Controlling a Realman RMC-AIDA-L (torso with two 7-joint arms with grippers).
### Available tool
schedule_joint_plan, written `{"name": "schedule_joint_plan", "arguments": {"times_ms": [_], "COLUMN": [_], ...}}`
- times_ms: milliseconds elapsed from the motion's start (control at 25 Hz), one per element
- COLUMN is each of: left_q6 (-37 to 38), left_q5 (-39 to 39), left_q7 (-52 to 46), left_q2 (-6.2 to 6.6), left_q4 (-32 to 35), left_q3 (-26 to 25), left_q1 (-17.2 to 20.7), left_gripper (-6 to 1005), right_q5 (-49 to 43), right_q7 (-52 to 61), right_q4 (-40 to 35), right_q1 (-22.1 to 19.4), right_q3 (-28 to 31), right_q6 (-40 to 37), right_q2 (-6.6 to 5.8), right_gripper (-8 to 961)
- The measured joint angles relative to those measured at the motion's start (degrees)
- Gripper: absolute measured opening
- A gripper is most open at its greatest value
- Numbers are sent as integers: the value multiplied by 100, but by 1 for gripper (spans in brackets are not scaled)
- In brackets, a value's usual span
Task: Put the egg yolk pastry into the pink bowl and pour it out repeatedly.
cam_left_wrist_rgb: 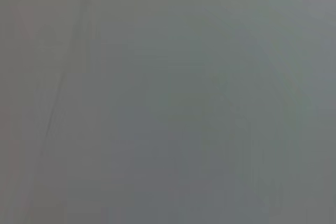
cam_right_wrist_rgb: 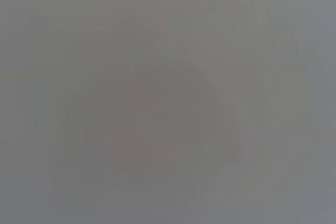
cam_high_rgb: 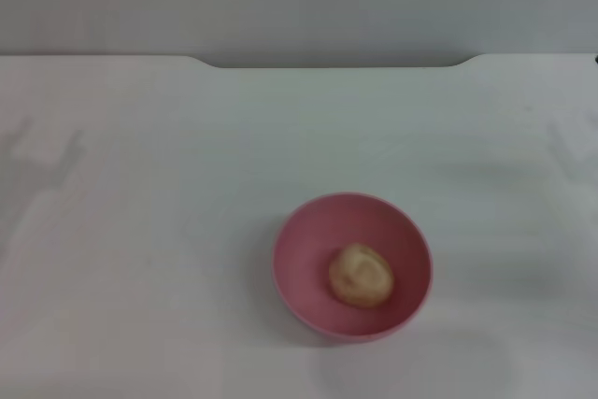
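One egg yolk pastry (cam_high_rgb: 361, 275), dimpled top up, lying inside one pink bowl (cam_high_rgb: 308, 231), right of its centre. Bowl upright on white tabletop (cam_high_rgb: 140, 231), near the front. Both grippers out of view; left jaws open, right jaws opening.

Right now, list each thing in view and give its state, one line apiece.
Pastry: lying inside the bowl, right of its centre, dimpled top up.
Bowl: upright on the table, holding the pastry, nothing gripping it.
Table: white, bearing the bowl near its front middle.
Left gripper: not in view.
Right gripper: not in view.
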Motion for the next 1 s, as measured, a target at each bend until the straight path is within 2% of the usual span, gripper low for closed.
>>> {"name": "schedule_joint_plan", "arguments": {"times_ms": [160, 280, 440, 680, 1000], "left_q6": [13, -12, -190, -691, -679], "left_q5": [-15, -32, -37, 4, 9], "left_q7": [1678, 2861, 3333, 3390, 3392], "left_q2": [-20, -30, -48, -57, -57], "left_q4": [-739, -1236, -1504, -1651, -1709], "left_q3": [8, -112, -239, -193, -195], "left_q1": [-154, -288, -362, -476, -497], "left_gripper": [778, 776, 775, 774, 773], "right_q5": [1874, 2839, 2962, 2961, 2961], "right_q7": [-2467, -3430, -3322, -2959, -2825], "right_q4": [1696, 2258, 2348, 2350, 2335], "right_q1": [367, 485, 417, 376, 445], "right_q3": [141, 155, 138, 112, 95], "right_q6": [-573, -915, -991, -957, -778], "right_q2": [3, 3, -17, -21, -29], "right_gripper": [618, 653, 676, 676, 676]}}
